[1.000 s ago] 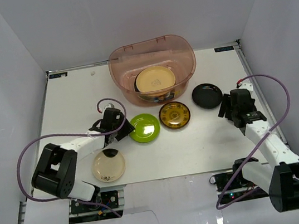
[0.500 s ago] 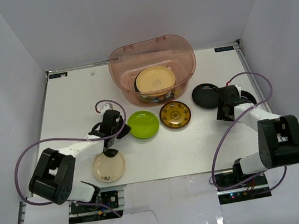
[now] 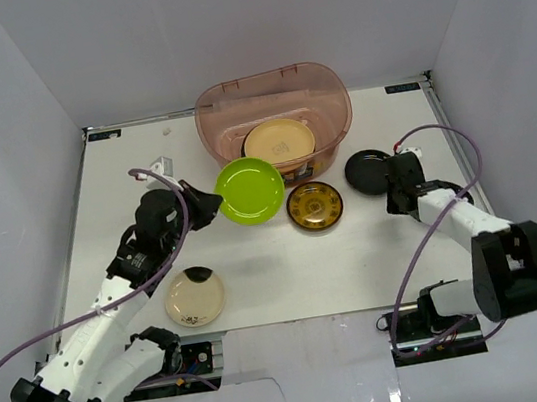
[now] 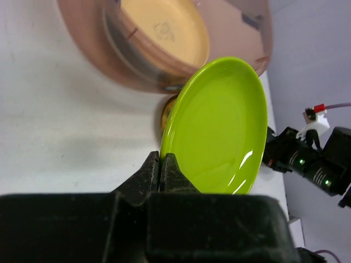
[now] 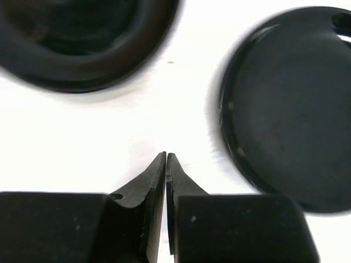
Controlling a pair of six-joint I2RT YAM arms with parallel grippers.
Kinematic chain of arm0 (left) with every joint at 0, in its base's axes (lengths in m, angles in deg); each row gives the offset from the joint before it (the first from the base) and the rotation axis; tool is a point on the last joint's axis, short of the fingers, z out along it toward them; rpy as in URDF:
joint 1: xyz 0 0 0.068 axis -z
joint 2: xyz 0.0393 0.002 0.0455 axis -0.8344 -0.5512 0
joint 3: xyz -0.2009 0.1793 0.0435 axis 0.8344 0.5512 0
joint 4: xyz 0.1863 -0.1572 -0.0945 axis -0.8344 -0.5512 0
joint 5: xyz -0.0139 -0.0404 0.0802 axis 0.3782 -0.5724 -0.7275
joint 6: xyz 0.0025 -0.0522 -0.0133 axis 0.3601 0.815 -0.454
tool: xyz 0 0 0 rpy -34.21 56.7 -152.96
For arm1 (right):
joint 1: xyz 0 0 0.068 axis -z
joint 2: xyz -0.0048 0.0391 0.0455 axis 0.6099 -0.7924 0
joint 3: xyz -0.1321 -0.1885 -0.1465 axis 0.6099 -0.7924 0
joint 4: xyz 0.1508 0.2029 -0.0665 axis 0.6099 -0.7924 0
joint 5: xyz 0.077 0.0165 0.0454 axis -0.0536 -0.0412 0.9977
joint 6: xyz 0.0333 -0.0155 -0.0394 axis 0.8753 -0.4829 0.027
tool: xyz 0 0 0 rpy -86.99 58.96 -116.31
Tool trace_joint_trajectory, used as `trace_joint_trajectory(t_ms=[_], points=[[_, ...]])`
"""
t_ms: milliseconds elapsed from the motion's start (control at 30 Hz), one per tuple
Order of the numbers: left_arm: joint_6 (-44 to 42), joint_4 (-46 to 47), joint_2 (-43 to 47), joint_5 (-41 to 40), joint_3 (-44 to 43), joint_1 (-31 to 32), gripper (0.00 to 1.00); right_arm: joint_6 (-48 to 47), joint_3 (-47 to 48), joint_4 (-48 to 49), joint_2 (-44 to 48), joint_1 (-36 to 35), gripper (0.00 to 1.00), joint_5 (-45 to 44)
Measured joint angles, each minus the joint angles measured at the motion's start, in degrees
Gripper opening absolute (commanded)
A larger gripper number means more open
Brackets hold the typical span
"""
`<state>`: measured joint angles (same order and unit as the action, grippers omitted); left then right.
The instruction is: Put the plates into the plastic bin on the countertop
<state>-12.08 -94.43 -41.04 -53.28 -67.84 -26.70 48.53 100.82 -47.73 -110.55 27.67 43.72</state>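
Observation:
My left gripper (image 3: 211,206) is shut on the rim of the lime green plate (image 3: 249,191), which hangs tilted above the countertop (image 3: 290,279) just in front of the plastic bin (image 3: 273,109). In the left wrist view the gripper (image 4: 160,164) pinches the green plate (image 4: 219,126) edge-on, with the bin (image 4: 93,49) beyond. A peach plate (image 3: 279,143) lies on top inside the bin. The amber plate (image 3: 313,205), black plate (image 3: 371,171) and cream plate (image 3: 195,298) rest on the countertop. My right gripper (image 3: 394,190) is shut on nothing beside the black plate (image 5: 290,109), its tips (image 5: 165,159) over bare white surface.
White walls enclose the countertop on three sides. Purple cables loop from both arms. A dark round rim (image 5: 82,44) shows at the top left of the right wrist view; I cannot tell which plate it is.
The left arm has lifted the green plate off the countertop and carried it up toward the bin. The right gripper has shut beside the black plate without taking hold of it.

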Motion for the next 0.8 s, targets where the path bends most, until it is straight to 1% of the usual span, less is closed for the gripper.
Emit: trace_joint_trajectory(t_ms=[33, 67, 133, 167, 233, 267, 333, 433, 467, 533, 600, 700, 800], points=[[-0.37, -0.28, -0.92, 0.20, -3.28, 0.00, 0.00, 0.66, -0.13, -0.33, 2.19, -0.22, 0.14, 1.51], [-0.81, -0.37, -2.19, 0.22, -5.57, 0.00, 0.00, 1.25, -0.26, -0.44, 4.44, -0.37, 0.31, 2.78], [-1.77, -0.74, -5.46, 0.11, -10.34, 0.00, 0.00, 2.99, -0.37, -0.57, 9.79, -0.15, 0.48, 5.42], [-2.32, -0.52, -7.67, -0.20, -12.68, 0.00, 0.00, 4.11, -0.39, -0.55, 12.22, 0.28, 0.64, 6.51], [-3.45, -0.85, -12.31, -0.74, -17.46, 0.00, 0.00, 6.49, -0.83, -0.02, 17.33, 2.54, 0.77, 9.05], [-3.82, -0.94, -14.80, -1.20, -19.96, 0.00, 0.00, 8.02, -1.81, 0.85, 20.00, 5.07, 0.85, 11.08], [-5.07, -0.85, -21.00, -2.21, -25.70, 0.00, 0.00, 10.75, -4.74, 2.29, 24.81, 11.34, 0.88, 13.42], [-6.84, -1.90, -31.52, -3.54, -36.15, -0.17, 0.00, 14.84, -11.19, 3.63, 30.18, 25.68, 0.87, 18.78], [-7.41, -2.12, -35.06, -3.72, -39.71, -0.42, 0.00, 16.17, -13.27, 3.45, 31.10, 30.40, 0.87, 19.96], [-7.98, -2.73, -41.07, -3.96, -45.62, -0.70, 0.00, 18.43, -16.24, 3.45, 31.54, 36.44, 0.87, 22.32], [-8.59, -3.67, -47.87, -4.17, -52.28, -1.11, 0.00, 20.83, -18.71, 3.50, 31.23, 40.19, 0.87, 24.06], [-9.57, -6.16, -56.92, -4.76, -61.55, -1.66, 0.00, 25.31, -21.90, 6.12, 29.49, 44.74, 0.87, 27.85], [-10.67, -8.55, -62.82, -5.01, -66.20, -1.97, 0.00, 29.03, -23.54, 11.34, 27.02, 47.91, 0.88, 30.60]])
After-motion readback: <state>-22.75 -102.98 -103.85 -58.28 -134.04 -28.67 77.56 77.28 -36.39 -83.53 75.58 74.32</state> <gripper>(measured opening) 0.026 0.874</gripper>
